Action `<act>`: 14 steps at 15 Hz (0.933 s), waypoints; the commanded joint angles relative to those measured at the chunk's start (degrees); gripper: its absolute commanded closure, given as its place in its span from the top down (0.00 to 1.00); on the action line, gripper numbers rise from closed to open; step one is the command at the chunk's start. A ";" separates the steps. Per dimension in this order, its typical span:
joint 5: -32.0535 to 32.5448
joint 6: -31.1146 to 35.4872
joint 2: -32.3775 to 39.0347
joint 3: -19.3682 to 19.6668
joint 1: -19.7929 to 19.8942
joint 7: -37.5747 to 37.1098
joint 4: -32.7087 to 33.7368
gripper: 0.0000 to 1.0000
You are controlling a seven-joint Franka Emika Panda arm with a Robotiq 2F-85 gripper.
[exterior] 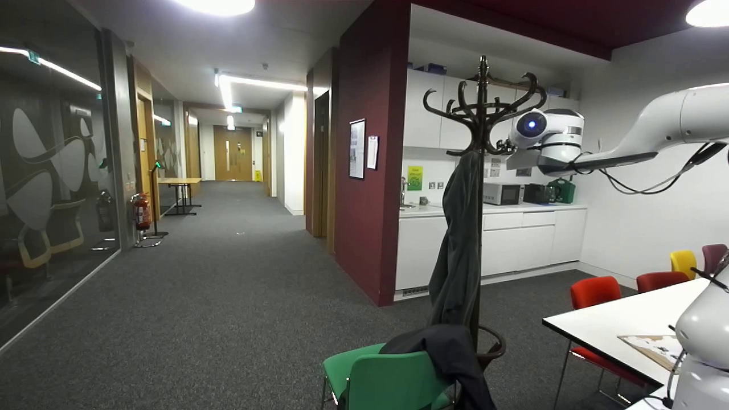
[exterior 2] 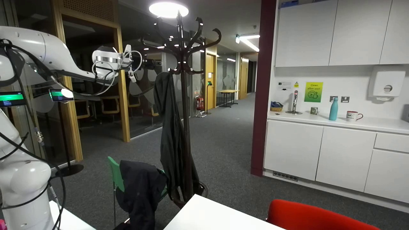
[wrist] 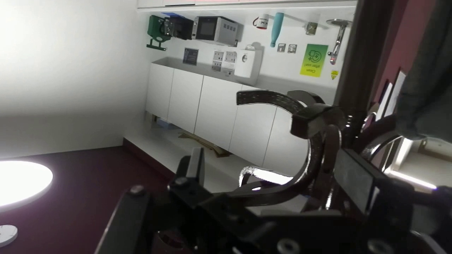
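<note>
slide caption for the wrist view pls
Upside-down view: open gripper close to a coat stand, white cupboards behind.

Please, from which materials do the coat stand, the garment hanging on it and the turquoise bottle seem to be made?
Coat stand: probably varnished wood, though metal is possible; glossy dark brown, with bright highlights on the curved hooks. Hanging garment: matte fabric, judging by its soft folds. Turquoise bottle: perhaps coated metal or plastic; smooth-looking, evenly coloured surface.
</note>
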State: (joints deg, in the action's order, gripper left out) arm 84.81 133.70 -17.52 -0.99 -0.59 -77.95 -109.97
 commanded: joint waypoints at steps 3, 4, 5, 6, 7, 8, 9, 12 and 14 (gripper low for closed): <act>0.44 0.84 4.19 -1.99 -1.72 0.01 5.20 1.00; -0.32 1.12 5.06 -2.23 -2.13 -0.12 6.29 1.00; -0.87 1.51 5.78 -2.43 -2.51 -0.16 7.30 1.00; -1.60 1.98 6.74 -2.61 -2.78 -0.20 8.49 1.00; -2.91 2.60 7.67 -2.71 -3.23 0.05 9.54 1.00; -4.01 3.34 8.49 -2.89 -3.50 0.25 10.41 1.00; -5.63 3.86 9.31 -3.08 -3.83 0.65 11.22 1.00; -10.73 4.49 11.41 -4.31 -4.90 2.02 13.06 1.00; -12.69 3.81 12.16 -5.45 -5.48 2.71 13.70 1.00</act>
State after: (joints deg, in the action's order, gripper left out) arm 75.20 137.47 -7.50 -5.30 -5.33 -77.64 -99.52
